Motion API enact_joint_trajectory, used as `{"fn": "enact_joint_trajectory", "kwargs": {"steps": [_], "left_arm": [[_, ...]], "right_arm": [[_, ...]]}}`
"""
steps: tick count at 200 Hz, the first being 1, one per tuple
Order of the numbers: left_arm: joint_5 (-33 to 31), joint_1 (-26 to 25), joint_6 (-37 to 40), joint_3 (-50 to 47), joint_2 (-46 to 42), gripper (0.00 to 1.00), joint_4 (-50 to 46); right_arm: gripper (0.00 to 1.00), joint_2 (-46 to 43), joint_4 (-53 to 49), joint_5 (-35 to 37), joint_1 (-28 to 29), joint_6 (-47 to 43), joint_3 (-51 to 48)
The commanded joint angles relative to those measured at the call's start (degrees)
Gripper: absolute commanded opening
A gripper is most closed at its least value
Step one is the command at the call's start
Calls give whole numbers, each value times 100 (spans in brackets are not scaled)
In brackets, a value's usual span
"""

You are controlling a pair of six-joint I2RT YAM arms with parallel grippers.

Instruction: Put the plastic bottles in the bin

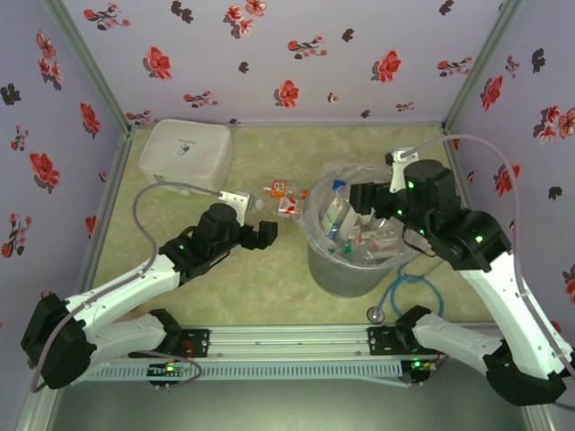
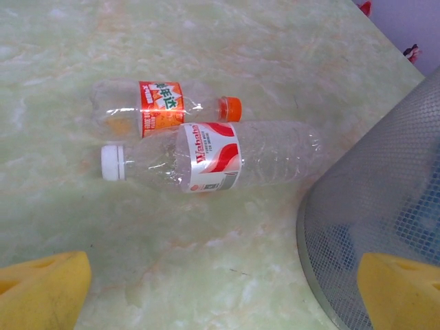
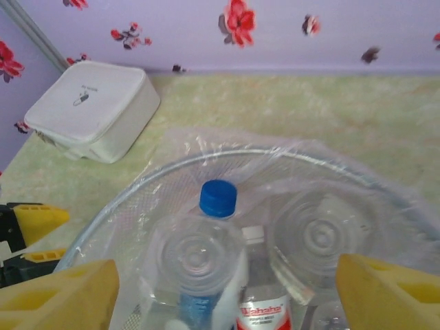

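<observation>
My right gripper [image 3: 227,295] hangs over the bin [image 3: 137,199] with its pads wide apart and nothing between them, so I judge the drop on this side done. The step in hand belongs to the left gripper [image 2: 220,295], which is fully spread above the two bottles on the table, centre-left of the wrist frame.

To do it well, I'd go for the white-cap bottle [image 2: 213,157] first, since it lies nearer the pads. Both bottles run left to right across the frame, the same line my jaws close along, so I'd turn the wrist first to let the pads straddle the label rather than the bottle's length. The orange-cap bottle [image 2: 158,110] lies just beside it, seemingly touching, so I'd come straight down and close gently to avoid flicking it away. The bin's mesh wall sits at lower right, close to my right-hand pad, and needs some room.

Counts:
- Bottles on the table: two.
- Bottles in the bin: at least three, one blue-capped [image 3: 218,199]. The liner blurs the rest, so I can't fix the number.
- Bins: one.
- White lidded box [image 1: 184,151]: one, at upper left.
</observation>
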Motion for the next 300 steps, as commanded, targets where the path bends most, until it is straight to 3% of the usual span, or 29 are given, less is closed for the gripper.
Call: {"fn": "enact_joint_trajectory", "kwargs": {"steps": [1,21,54,103,131,172,229,259,300], "left_arm": [[221,102,-263,35,44,100,165],[213,156,-289,-38,59,100,193],[215,227,-327,-13,203,100,37],[178,262,-226,37,367,100,-228],[181,311,-182,95,543,100,-190],[419,356,-358,42,804,100,135],[762,948,-1926,-69,1042,100,678],[801,985,-3198,-207,1534,100,1826],[217,836,-4559,-402,2462,100,3287]], "right_arm": [[71,215,-311,541,-32,-358,191],[56,582,-253,530,-35,-516,343],[43,1057,-12,-37,20,-505,443],[43,1119,326,-187,290,-460,364],[49,1117,512,-249,299,-448,446],[45,1569,420,-404,434,-395,259],[40,1032,1241,-294,465,206,-1087],[41,858,1312,-102,457,128,-920],[71,237,1335,343,411,-31,-840]]}}
